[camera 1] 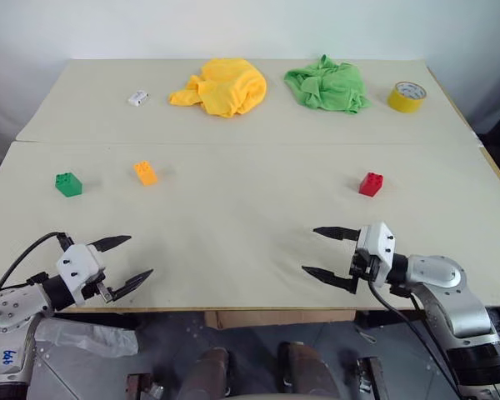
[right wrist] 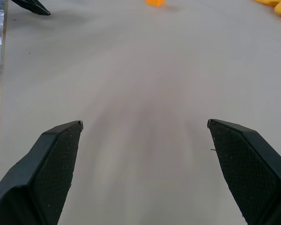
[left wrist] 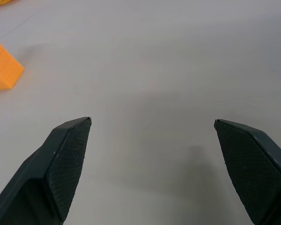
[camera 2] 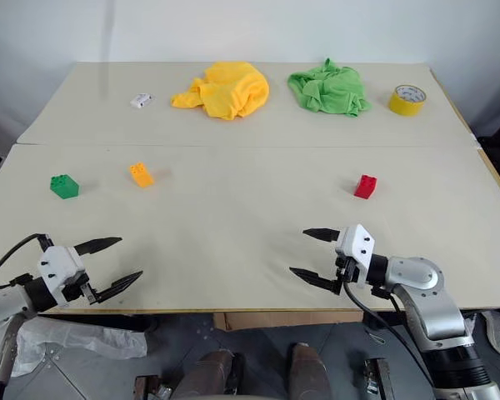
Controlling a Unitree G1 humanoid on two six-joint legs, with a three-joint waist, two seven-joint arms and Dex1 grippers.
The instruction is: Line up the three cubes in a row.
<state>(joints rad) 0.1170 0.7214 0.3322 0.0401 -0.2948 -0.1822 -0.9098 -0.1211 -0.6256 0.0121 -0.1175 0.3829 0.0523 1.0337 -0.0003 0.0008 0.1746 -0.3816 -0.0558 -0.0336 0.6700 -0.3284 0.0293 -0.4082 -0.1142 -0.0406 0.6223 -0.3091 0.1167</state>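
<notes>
On the table [camera 1: 250, 250] we see the green cube [camera 1: 67, 184] at the left, the orange-yellow cube [camera 1: 145, 172] just right of it, and the red cube [camera 1: 370, 184] far right. They look light, rigid and slick-sided, so we would pinch each across two flat opposite faces, below the studs. Our left pincer [camera 1: 130, 259] and right pincer [camera 1: 318, 251] hang at the lower corners, jaws spread wide and empty.

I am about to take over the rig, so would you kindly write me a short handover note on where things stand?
Left end effector: open, empty, over the table's near edge.
Right end effector: open, empty, likewise.
Small green studded plastic cube and orange-yellow studded plastic cube sit apart on the left; red studded plastic cube sits far off on the right.
Done: nothing, no cube is gripped.
Left: bring all three cubes into one row.
</notes>
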